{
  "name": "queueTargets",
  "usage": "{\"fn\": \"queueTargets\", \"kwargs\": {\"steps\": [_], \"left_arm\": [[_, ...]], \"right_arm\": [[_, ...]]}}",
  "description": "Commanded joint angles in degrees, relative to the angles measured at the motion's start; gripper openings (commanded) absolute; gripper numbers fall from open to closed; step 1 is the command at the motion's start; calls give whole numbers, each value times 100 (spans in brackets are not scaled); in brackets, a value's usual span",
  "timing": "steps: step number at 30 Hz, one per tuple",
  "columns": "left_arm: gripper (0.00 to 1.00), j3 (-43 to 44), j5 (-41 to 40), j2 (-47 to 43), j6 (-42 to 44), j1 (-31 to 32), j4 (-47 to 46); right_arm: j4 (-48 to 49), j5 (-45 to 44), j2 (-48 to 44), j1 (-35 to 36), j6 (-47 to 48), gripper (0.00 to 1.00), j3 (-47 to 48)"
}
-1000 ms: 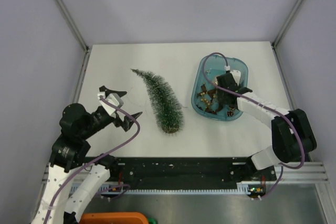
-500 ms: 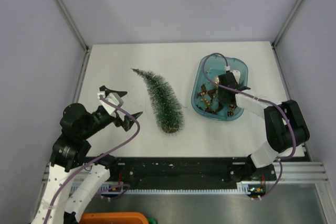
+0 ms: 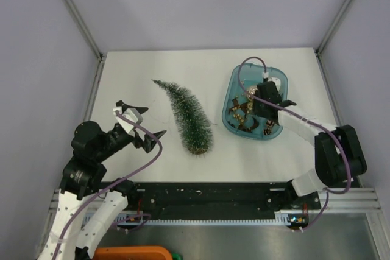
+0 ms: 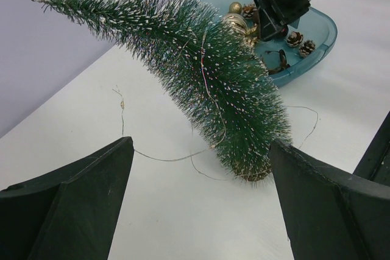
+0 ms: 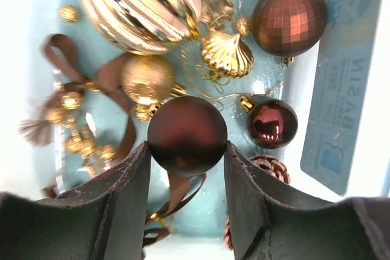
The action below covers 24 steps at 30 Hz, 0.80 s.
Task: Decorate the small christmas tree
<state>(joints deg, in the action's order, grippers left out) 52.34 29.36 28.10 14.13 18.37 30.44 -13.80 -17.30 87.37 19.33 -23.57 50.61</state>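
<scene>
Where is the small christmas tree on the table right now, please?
In the top view the small christmas tree lies on its side mid-table, left of the blue tray, base toward the arms, with the open left hand to its left.

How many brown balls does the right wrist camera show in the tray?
3: a matte ball between the right claw tips, a small glossy ball just right of it, a faceted ball at top right. More may be hidden.
</scene>
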Motion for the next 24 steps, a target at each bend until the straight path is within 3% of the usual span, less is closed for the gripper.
{"fn": "queueTargets", "kwargs": {"steps": [1, 11, 19, 24], "left_arm": [[99, -92, 52, -85, -235, -53, -372], [99, -224, -124, -190, -815, -114, -495], [99, -338, 43, -270, -1219, -141, -512], [99, -435, 140, -165, -1569, -141, -688]], "right_arm": [[-148, 463, -1159, 27, -42, 27, 133], [-641, 2896, -3032, 53, -306, 26, 467], [-360, 4637, -3472, 70, -359, 24, 634], [-176, 4859, -3446, 465, -218, 24, 678]]}}
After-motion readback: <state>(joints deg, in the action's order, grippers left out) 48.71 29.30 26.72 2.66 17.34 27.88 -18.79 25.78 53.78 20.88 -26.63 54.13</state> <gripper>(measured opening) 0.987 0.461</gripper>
